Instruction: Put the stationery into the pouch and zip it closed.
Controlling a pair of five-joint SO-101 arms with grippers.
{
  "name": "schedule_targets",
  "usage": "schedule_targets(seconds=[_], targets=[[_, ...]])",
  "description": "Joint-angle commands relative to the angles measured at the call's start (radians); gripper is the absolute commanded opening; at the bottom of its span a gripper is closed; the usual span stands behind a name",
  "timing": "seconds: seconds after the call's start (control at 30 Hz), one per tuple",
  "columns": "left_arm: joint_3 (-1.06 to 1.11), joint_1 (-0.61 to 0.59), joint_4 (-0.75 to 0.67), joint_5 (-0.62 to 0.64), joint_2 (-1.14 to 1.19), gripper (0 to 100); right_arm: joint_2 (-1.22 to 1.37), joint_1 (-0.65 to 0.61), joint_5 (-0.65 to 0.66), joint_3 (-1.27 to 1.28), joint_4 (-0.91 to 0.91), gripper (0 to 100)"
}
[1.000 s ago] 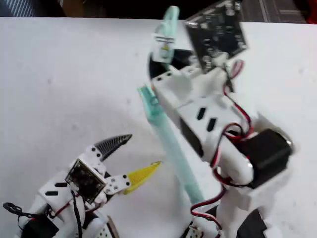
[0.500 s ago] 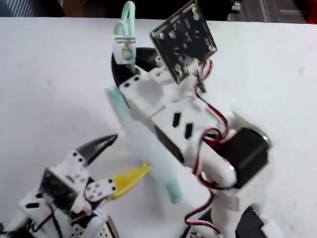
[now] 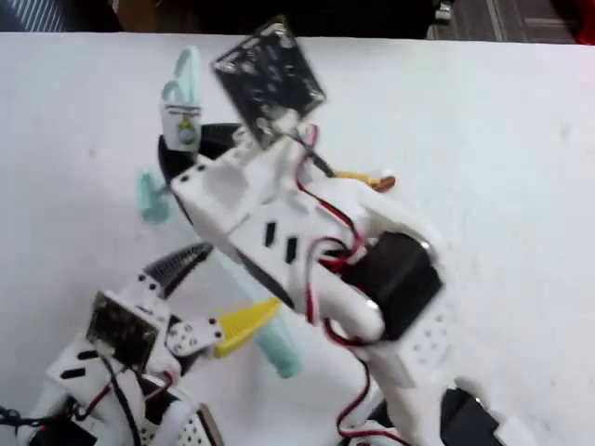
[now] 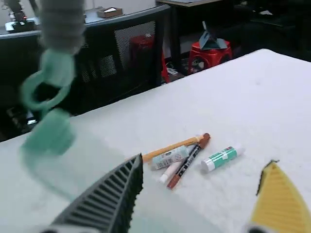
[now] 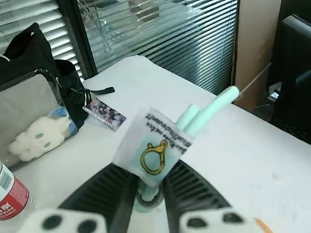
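The mint-green pouch hangs from my right gripper (image 3: 189, 139), which is shut on its loop and white tag (image 3: 180, 119). The pouch body (image 3: 276, 351) trails down under the right arm toward the front, largely hidden by it. In the right wrist view the tag with its gold clasp (image 5: 152, 147) sits between the dark fingers (image 5: 187, 187). My left gripper (image 3: 242, 277) stands open at the front left, black and yellow fingers spread, close to the pouch. The left wrist view shows the pouch (image 4: 48, 133) hanging and several pens and markers (image 4: 187, 155) lying together on the white table.
An orange pen tip (image 3: 369, 180) pokes out behind the right arm. A black bag with a plush toy (image 5: 36, 114), a small card (image 5: 104, 114) and a red-labelled bottle (image 5: 10, 194) lie farther along the table. Chairs (image 4: 121, 53) stand beyond the table edge.
The right arm has swung left across the table, carrying the pouch by its tag. The pouch body slid left with it. The left gripper shifted slightly and stayed open.
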Motion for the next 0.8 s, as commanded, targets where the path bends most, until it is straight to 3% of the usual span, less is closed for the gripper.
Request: schedule_targets(seconds=[0.0, 0.13, 0.4, 0.5, 0.63, 0.77], targets=[[-0.052, -0.059, 0.048, 0.011, 0.008, 36, -0.091, 0.027, 0.008, -0.006, -0.002, 1.6], [-0.110, -0.065, 0.133, 0.003, 0.008, 36, -0.108, 0.071, 0.008, -0.006, 0.002, 1.6], [-0.112, -0.068, 0.137, 0.000, 0.008, 36, -0.111, 0.087, 0.008, -0.008, 0.102, 1.6], [-0.112, -0.127, 0.133, 0.000, 0.010, 36, -0.113, 0.087, 0.008, -0.008, 0.131, 1.6], [-0.005, -0.216, 0.023, 0.000, 0.010, 36, -0.113, 0.084, 0.008, -0.009, 0.137, 1.6], [0.143, -0.220, -0.101, 0.009, 0.010, 36, -0.113, 0.082, 0.008, -0.009, 0.137, 1.6]])
